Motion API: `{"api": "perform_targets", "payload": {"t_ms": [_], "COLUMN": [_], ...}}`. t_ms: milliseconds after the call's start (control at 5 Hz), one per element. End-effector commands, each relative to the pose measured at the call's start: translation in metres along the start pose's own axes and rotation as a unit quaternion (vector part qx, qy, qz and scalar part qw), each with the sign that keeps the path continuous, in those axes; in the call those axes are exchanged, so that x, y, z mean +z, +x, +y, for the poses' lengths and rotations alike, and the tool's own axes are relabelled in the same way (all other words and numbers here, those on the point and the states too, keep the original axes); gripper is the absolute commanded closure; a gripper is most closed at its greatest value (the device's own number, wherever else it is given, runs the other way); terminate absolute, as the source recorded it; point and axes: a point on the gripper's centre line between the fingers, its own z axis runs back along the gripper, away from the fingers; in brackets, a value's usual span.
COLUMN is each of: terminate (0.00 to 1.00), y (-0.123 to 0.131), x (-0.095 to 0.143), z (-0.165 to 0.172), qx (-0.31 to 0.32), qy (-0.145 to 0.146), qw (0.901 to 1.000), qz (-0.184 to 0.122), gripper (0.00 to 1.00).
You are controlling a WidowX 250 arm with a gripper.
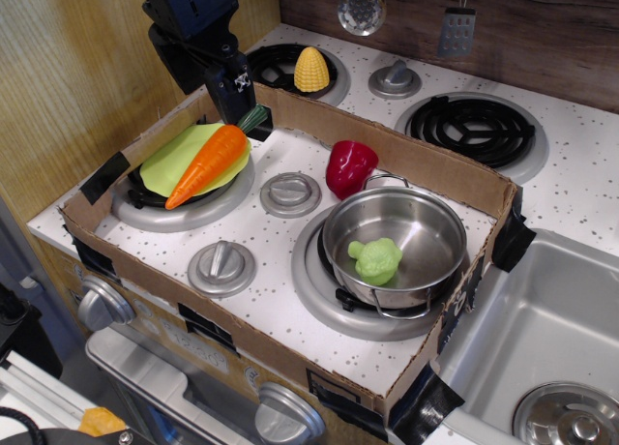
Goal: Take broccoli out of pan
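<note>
Nearest the camera I see the front edge of a toy stove, with round grey knobs below a low cardboard wall that fences in the near cooktop. I take the wall to be there to stop toys rolling off the work area.

Just behind it, on the near right burner, sits the pan, shiny steel with thin wire handles. The broccoli rests inside, pale green and lumpy, on the pan floor toward its near left side. It has not been lifted yet, so the task looks unstarted.

A red pepper stands just beyond the pan, near its far left rim. On the left burner a yellow-green plate carries a carrot lying diagonally across it. Two flat grey discs lie between the burners.

My gripper hangs at the far left, above the far cardboard wall and well apart from the pan. It is dark and seen edge-on, so I cannot tell whether its jaws are wide or closed; nothing appears to be in them.

Farther back, a corn cob sits on a far burner, and a sink lies to the right.

I judge the next move is a long travel right and toward me, then a descent inside the rim.
</note>
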Motion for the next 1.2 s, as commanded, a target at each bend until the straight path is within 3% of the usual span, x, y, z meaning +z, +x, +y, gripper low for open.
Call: {"api": "perform_targets", "payload": {"t_ms": [0, 200, 400, 600, 1000], "terminate": [0.0, 0.0, 0.0, 0.0, 0.0], "y": [0.0, 0.003, 0.02, 0.037, 0.051], "x": [0.0, 0.019, 0.04, 0.055, 0.023], "z": [0.0, -0.015, -0.028, -0.051, -0.099], "qx": [0.0, 0.027, 0.065, 0.1, 0.162], "qy": [0.0, 0.008, -0.015, 0.002, -0.017], "qw": [1.0, 0.9994, 0.9958, 0.9931, 0.9858], "qz": [0.0, 0.021, 0.064, 0.061, 0.042], "gripper": [0.0, 0.0, 0.0, 0.0, 0.0]}}
